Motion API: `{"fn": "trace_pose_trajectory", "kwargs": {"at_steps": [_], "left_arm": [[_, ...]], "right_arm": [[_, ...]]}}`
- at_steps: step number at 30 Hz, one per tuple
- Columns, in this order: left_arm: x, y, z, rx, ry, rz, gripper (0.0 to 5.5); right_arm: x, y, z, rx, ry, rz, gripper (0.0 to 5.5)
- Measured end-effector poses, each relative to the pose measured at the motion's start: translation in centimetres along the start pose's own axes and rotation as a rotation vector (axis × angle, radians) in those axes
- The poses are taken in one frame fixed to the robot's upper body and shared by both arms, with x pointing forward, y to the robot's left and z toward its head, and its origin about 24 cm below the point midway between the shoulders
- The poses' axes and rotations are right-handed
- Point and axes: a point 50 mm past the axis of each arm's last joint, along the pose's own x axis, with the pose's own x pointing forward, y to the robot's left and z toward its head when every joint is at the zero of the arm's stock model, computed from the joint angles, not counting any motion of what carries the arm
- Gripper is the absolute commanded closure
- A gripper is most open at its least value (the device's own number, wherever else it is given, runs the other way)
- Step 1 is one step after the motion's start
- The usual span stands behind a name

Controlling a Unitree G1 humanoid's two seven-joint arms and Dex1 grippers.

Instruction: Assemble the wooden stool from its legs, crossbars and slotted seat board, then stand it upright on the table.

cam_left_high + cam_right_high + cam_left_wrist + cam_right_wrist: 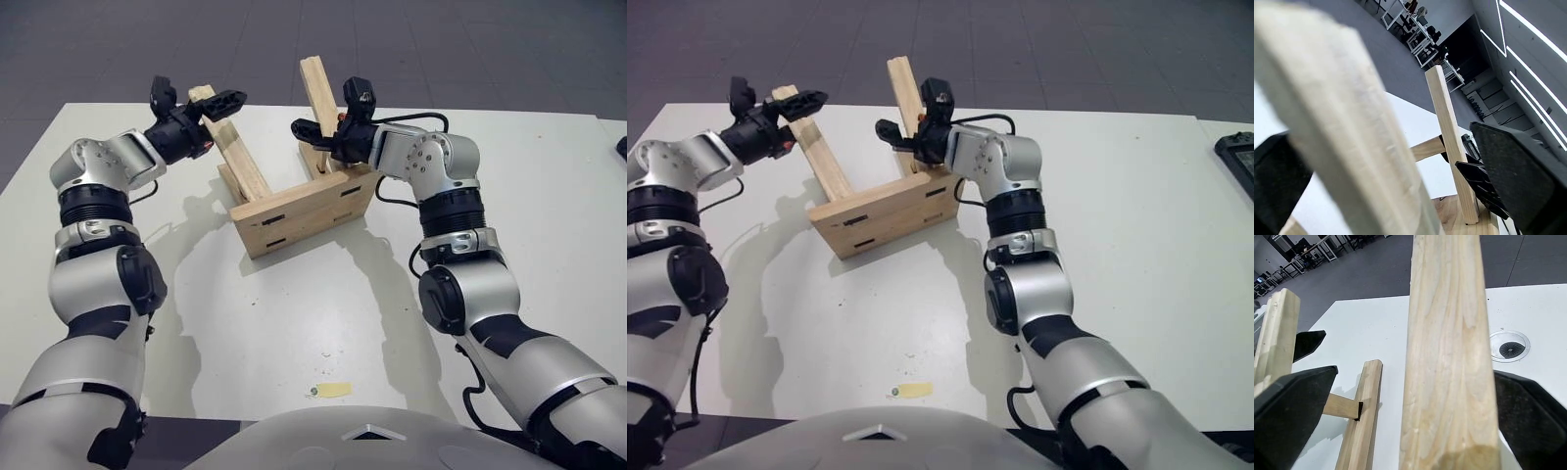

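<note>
Paper tag: a small yellow tag (pixel 331 390) lies near the front edge of the white table (pixel 490 176).
Seat board: the slotted seat board (pixel 294 220) sits mid-table, well past the tag. Its face with the dark slots is turned toward the robot.
Left leg: the left leg (pixel 240 157) rises from the board's left end and leans up and away.
Right leg: the right leg (pixel 315 83) rises from the right end, steeper.
Crossbar: a short crossbar (pixel 1425 148) butts into the right leg low down.
Left gripper: the left gripper (pixel 199 101) is spread, straddling the left leg near its top end.
Right gripper: the right gripper (pixel 331 113) is spread around the right leg partway up, with one pad (pixel 1528 416) against the wood.
Grommet: a round cable grommet (pixel 1511 346) is set into the table beyond the stool.
</note>
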Motion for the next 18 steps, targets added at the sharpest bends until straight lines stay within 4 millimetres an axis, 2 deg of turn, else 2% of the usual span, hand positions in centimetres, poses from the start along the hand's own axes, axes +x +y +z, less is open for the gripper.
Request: {"fn": "trace_pose_trajectory", "kwargs": {"at_steps": [4,9,13,16,18], "left_arm": [[-2.5,0.6,1.2,-0.037,-0.013,-0.026,0.1],[-5.3,2.7,0.7,-0.072,-0.037,-0.024,0.1],[-10.7,3.2,1.8,0.032,-0.154,-0.079,0.1],[-14.7,2.6,2.0,0.158,-0.242,-0.09,0.1],[-16.5,1.8,1.7,0.247,-0.262,-0.08,0.1]], "right_arm": [[-0.2,0.1,0.0,-0.013,0.011,0.003,0.12],[-1.2,0.0,-0.1,-0.029,-0.008,0.018,0.12],[-2.9,-0.7,0.4,-0.018,-0.054,0.022,0.12],[-4.3,-1.3,1.2,-0.028,-0.118,0.016,0.12],[-5.3,-1.6,1.7,-0.056,-0.157,0.023,0.12]]}}
